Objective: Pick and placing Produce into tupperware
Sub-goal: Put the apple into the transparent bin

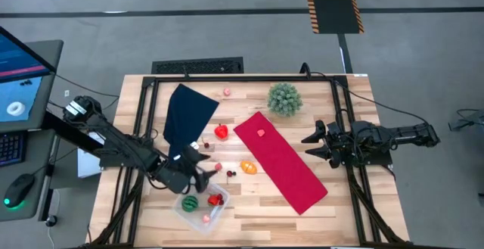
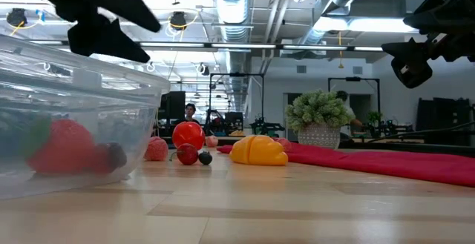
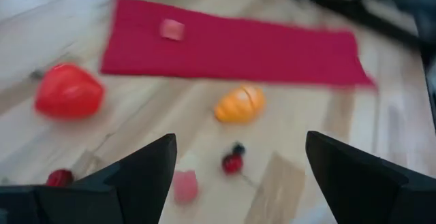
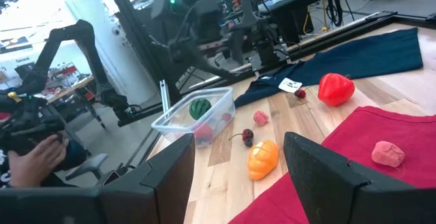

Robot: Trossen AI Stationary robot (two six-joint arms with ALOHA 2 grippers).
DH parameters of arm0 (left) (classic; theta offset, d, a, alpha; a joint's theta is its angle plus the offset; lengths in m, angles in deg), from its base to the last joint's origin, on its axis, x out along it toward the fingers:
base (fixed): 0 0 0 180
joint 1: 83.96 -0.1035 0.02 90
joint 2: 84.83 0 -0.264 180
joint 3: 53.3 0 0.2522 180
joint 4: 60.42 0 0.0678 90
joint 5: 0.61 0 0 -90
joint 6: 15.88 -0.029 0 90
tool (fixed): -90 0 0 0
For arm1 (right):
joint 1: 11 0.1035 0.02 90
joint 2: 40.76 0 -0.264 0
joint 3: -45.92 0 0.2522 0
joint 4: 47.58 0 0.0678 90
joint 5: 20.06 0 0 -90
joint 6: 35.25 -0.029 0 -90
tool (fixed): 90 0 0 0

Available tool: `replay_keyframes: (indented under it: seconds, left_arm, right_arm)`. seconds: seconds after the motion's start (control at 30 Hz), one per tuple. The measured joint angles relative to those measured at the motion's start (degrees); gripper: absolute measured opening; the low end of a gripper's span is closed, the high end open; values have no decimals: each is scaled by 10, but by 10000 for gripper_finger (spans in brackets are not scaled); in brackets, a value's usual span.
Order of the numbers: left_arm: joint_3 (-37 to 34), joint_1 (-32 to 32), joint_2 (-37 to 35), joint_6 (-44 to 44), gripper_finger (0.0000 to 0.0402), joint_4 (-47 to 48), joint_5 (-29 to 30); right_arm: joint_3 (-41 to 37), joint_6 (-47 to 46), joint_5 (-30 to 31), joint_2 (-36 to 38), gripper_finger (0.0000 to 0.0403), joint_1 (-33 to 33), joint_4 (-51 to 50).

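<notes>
Here the clear tupperware [image 1: 203,204] sits near the table's front edge, left of centre, skewed so its corners point diagonally rather than squaring with the wooden planks. Inside lie a green striped piece [image 1: 190,202], a red one [image 1: 215,200] and a small pink one [image 1: 206,219]. The left gripper [image 1: 203,166] hovers just behind the box, over the near end of the dark blue cloth [image 1: 185,116], fingers spread wide with nothing between them (the left wrist view shows only the cherry pair and a pink lump lying on the wood beyond the gap). Ahead of it the boards are open, dotted with loose produce: a glossy red pepper [image 1: 221,132], an orange ridged piece [image 1: 248,167], a dark cherry pair [image 1: 231,173] and a pink lump [image 1: 218,166]. The long red cloth [image 1: 280,160] runs diagonally from mid-table toward the front right, soft and flat, with a pink piece [image 1: 262,133] on its far end. Another pink piece [image 1: 226,92] lies near the back rail. A spiky green plant ball [image 1: 284,98] stands behind the cloth. The right gripper [image 1: 314,144] waits at the right side, fingers parted and empty.
</notes>
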Motion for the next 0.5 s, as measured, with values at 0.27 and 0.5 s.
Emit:
replay_keyframes:
  seconds: [0.27,0.5]
  left_arm:
    - [0,-40,3,256,316,27,35]
    - [0,-80,3,470,316,40,12]
  right_arm:
    - [0,0,0,0,249,0,0]
    - [0,0,0,0,249,0,0]
